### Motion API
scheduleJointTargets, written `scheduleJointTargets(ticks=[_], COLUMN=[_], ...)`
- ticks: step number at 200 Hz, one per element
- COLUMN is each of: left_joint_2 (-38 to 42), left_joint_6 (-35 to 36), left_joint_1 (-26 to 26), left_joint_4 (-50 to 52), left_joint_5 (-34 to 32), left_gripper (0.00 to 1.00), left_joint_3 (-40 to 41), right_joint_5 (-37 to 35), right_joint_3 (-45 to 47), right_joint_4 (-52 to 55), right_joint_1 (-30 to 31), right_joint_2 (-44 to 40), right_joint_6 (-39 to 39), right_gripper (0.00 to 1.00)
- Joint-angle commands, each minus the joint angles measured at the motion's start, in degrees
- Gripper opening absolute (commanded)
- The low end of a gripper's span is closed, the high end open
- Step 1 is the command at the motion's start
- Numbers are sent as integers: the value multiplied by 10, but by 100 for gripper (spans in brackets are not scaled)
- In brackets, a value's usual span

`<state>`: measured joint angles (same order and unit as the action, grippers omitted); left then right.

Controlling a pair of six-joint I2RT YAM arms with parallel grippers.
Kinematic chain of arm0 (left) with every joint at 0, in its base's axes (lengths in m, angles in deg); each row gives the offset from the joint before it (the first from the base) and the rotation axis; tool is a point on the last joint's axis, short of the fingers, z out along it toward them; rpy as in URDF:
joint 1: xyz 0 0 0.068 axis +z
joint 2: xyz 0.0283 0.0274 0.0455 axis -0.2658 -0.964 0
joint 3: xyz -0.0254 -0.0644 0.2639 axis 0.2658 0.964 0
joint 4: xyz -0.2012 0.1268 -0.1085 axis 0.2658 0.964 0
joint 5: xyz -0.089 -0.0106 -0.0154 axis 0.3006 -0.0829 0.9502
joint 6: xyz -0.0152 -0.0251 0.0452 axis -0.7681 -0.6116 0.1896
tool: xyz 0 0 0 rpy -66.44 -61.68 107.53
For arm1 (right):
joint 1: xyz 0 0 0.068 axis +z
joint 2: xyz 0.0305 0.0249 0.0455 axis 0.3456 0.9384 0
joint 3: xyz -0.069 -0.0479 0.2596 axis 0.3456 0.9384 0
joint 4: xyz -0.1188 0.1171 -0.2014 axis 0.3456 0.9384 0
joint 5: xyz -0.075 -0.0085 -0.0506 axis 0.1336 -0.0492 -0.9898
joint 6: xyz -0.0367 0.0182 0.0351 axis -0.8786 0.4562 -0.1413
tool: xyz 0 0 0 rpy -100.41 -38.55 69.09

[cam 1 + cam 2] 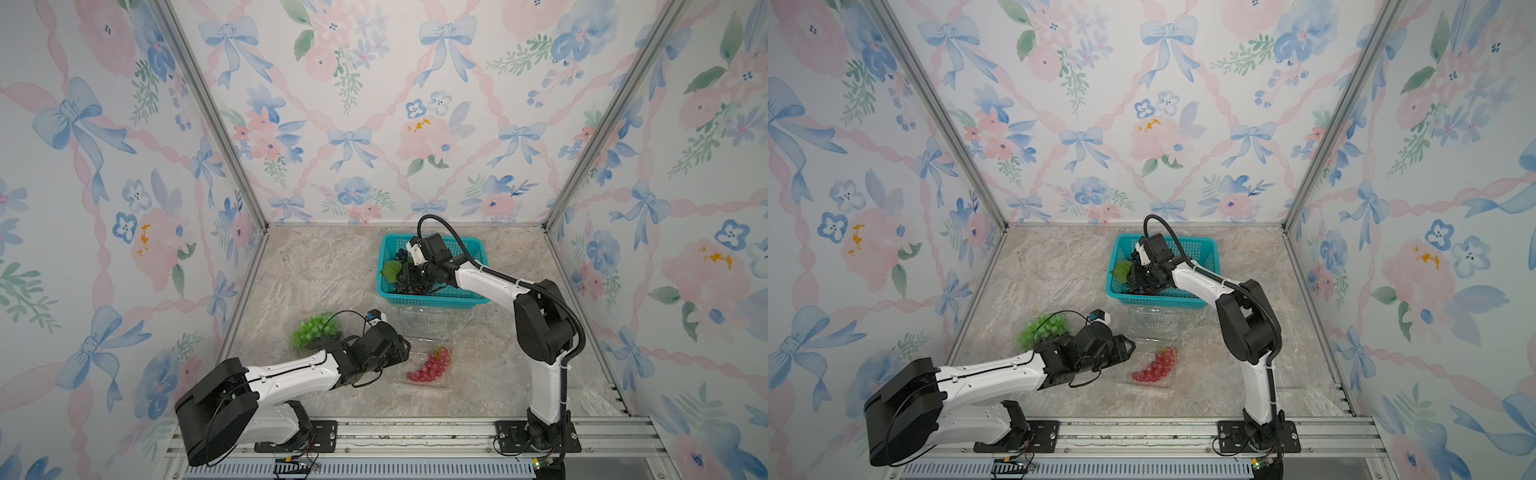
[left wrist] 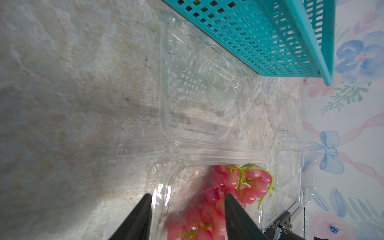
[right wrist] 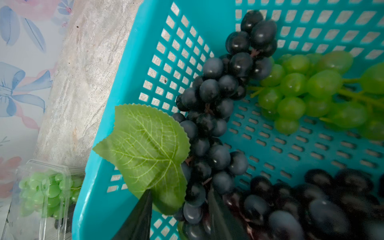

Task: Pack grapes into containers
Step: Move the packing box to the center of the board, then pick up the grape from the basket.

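straddling dark grapes [image 3: 207, 124], right hand [image 3: 179, 191] half open, perhaps gripping

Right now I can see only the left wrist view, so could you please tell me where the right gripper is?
Observer: The right gripper is down inside the teal basket, near its left end.
Operator: Thank you. Is it holding anything yet?
Observer: In the right wrist view its fingers sit either side of a dark purple bunch, close to the green leaf. I cannot confirm a firm grip.
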<state>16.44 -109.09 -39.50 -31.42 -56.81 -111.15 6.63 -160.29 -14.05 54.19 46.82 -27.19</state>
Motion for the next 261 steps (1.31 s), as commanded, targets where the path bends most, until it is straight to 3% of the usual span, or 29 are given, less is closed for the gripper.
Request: scheduleJointTargets(ticks=[1, 48, 80, 115, 165, 261], left_joint_2=[-5, 0, 4, 12, 39, 72], left_joint_6=[-7, -14, -17, -16, -30, -16], left_joint_1=[-14, -26, -28, -28, -25, 6], left_joint_4=[5, 4, 2, 2, 4, 4], left_joint_5=[-15, -23, -26, -30, -50, -55], left_gripper=[58, 58, 58, 58, 58, 59], left_joint_3=[-20, -17, -7, 2, 28, 30], right_joint_5=[9, 10, 16, 25, 29, 25], right_joint_3=[-18, -36, -42, -58, -62, 53], right_joint_4=[19, 26, 16, 11, 2, -30], right_joint_1=[4, 3, 0, -2, -8, -30], right_joint_2=[29, 48, 63, 79, 77, -97], right_joint_6=[-2, -6, 6, 17, 27, 20], right_gripper=[45, 58, 60, 45, 0, 0])
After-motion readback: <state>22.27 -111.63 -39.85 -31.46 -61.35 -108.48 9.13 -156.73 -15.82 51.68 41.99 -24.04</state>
